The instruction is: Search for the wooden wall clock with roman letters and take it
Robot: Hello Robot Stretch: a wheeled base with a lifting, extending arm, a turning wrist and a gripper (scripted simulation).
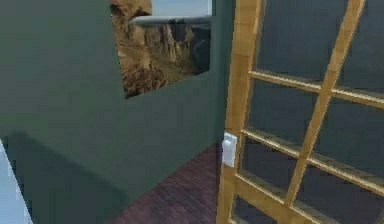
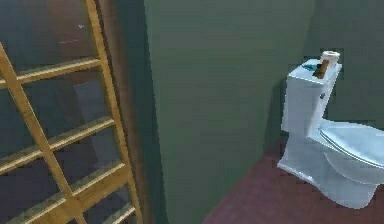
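Ahead of us stands a dark green wall (image 1: 60, 100), and on it, toward the top of the forward view, hangs a picture of rocky brown mountains (image 1: 160, 50) under a pale sky. At the forward view's right we see a wooden-framed door (image 1: 300, 100) with dark glass panes set between light wooden bars. A small white plate (image 1: 230, 150) sits on its near upright, low down. Between the wall and the door a strip of reddish-brown plank floor (image 1: 180, 195) runs away from us. In the arm side view the paned door fills the left, its bars slanting across the dark glass. Beside it the green wall continues to a corner, and at the right a white toilet (image 2: 325, 140) stands on the dark red floor with its lid down. On the tank top (image 2: 305, 80) rest a small pale cylinder (image 2: 330, 58), upright, and a darker small thing (image 2: 314, 68) just beside it, too small for us to name. We cannot tell the state of the gripper, and we cannot tell where the wooden wall clock is.
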